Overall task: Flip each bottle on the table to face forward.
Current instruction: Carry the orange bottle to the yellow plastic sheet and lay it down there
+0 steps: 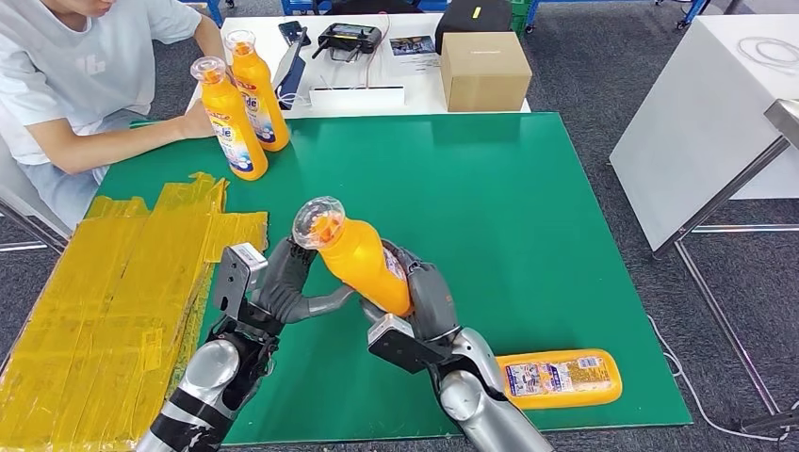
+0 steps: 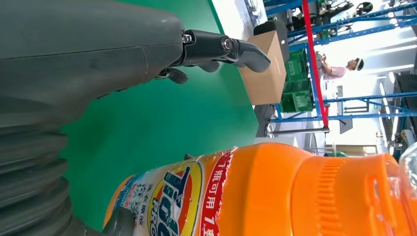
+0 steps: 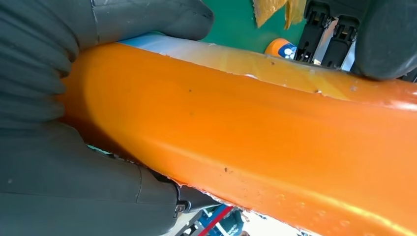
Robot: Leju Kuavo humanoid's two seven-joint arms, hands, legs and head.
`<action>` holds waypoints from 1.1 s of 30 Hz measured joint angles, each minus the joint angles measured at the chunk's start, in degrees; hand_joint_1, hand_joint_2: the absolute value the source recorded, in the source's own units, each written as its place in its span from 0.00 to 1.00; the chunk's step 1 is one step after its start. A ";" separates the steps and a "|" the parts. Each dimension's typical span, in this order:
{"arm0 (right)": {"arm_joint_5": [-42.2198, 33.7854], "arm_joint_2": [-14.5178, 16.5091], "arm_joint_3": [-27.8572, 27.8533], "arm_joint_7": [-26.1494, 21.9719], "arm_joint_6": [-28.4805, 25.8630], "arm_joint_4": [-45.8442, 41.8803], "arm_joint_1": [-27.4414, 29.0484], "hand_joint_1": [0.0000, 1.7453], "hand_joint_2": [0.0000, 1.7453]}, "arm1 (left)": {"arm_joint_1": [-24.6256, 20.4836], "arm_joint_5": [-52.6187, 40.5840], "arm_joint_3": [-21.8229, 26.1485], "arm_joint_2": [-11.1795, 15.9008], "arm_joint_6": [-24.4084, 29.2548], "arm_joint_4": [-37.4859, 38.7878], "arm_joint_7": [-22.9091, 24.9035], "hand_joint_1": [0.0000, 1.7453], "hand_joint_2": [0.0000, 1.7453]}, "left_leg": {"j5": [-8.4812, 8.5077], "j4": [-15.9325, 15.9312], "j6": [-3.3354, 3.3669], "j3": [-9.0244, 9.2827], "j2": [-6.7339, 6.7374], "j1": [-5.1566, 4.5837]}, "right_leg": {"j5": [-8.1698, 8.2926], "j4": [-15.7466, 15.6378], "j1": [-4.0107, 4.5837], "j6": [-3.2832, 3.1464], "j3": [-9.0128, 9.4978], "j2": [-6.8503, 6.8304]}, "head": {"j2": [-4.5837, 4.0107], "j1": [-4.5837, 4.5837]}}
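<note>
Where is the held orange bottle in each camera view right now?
Head view: orange bottle at centre, tilted, between both robot hands.
Left wrist view: along the lower edge, label and cap showing.
Right wrist view: fills the frame diagonally, gripped by the right robot hand.
Shared landmark: green mat.

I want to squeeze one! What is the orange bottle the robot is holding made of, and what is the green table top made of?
The held orange bottle looks like glossy plastic: it shines smoothly, has a moulded ribbed neck and a clear cap, so it would probably give a little when squeezed. The green table top looks like a flat matte mat or board, with hardly any glare; the exact material cannot be told.
</note>
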 joint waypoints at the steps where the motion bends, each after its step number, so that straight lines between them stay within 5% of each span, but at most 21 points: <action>1: -0.10 0.02 0.18 0.05 0.01 0.28 -0.18 1.00 1.00 | -0.03 0.29 -0.02 0.04 -0.14 0.08 0.04 0.00 1.00 | 0.00 0.00 0.00 0.00 0.00 0.00 | 0.00 0.00 0.00 0.00 0.00 0.00 | 0.00 0.00; 33: -1.48 0.62 3.49 -0.24 -0.10 5.21 -1.02 1.00 1.00 | 0.82 7.96 -2.90 0.67 -4.90 -2.40 -0.37 0.00 1.00 | 0.00 0.00 0.00 -0.02 -0.01 0.00 | 0.00 0.00 0.00 0.00 0.00 -0.01 | 0.00 0.01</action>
